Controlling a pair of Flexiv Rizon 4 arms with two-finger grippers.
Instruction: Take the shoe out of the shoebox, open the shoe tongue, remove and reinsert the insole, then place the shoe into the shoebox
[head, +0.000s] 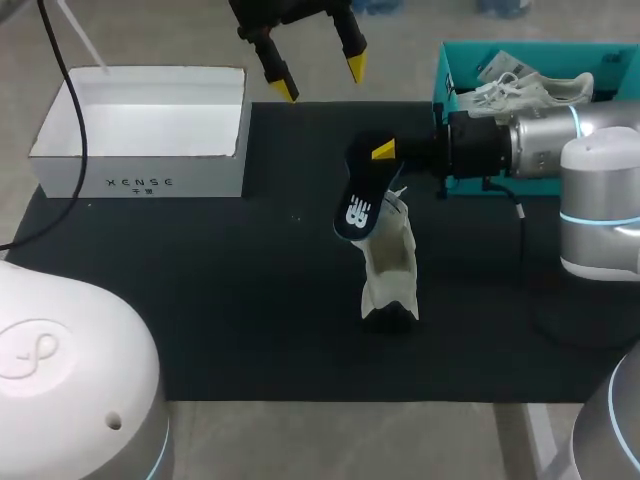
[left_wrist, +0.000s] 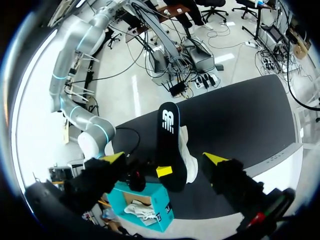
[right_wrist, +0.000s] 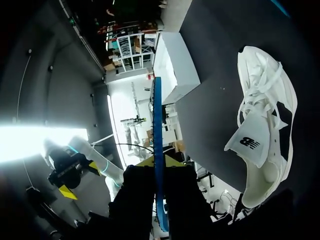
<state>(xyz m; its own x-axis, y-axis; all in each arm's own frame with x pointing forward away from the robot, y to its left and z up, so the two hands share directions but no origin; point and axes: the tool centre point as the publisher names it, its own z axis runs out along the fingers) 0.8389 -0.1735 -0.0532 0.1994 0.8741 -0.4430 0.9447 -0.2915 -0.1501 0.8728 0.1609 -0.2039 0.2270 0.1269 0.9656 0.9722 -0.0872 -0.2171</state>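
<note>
Pinching the pulled-out insole (head: 357, 200) between the right fingers (head: 383, 151) at 11 o'clock of the white sneaker (head: 392, 262) sitting tongue-open on the tabletop (head: 200, 300), with the left fingers (head: 354, 66) spread wide and empty at 12 o'clock, leaving reinserting and boxing undone.

Right gripper (right_wrist: 159, 162) is pinching the insole (right_wrist: 157, 115), which shows edge-on as a thin blue blade standing straight out between the yellow tips. Beside it, on the black mat (right_wrist: 215, 60), the white shoe (right_wrist: 262, 80) lies with its tongue (right_wrist: 247, 145) folded open. A white box (right_wrist: 172, 67) sits ahead at the mat's edge. Left gripper (right_wrist: 80, 179) hangs off to the side, tips apart.
</note>
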